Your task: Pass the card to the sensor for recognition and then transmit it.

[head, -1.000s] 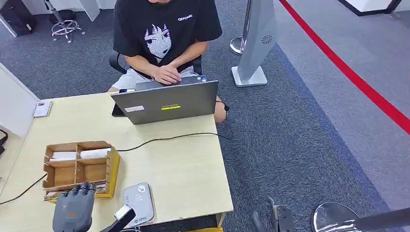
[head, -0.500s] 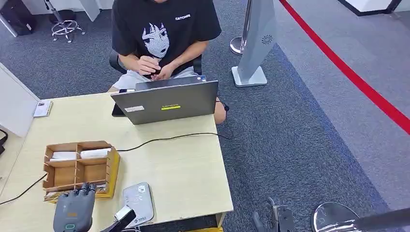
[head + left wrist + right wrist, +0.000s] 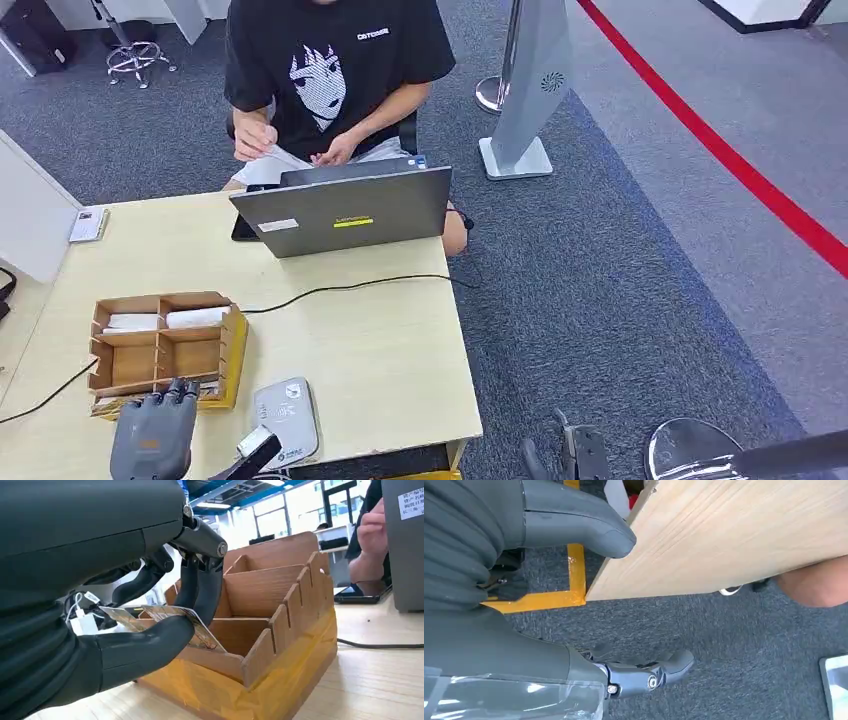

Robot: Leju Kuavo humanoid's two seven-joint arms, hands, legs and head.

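Lower left of head view: card (image 3: 187,625) pinched in left hand (image 3: 145,605) at the near edge of the wooden box (image 3: 280,630), sensor (image 3: 287,420) just beside.
Card looks thin, stiff, light, likely slippery; hold it by the edges. Pale printed face, yellowish pattern. Right hand (image 3: 644,677) hangs below the table (image 3: 744,535), fingers loosely spread, holding nothing.

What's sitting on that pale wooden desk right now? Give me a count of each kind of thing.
Grey laptop: 1
Brown wooden divider box: 1
Grey flat card sensor: 1
Black cable: 1
Small card-like item at the far corner: 1
Patterned card pinched in the robot's left hand: 1
Black phone or tablet: 1
Total: 7
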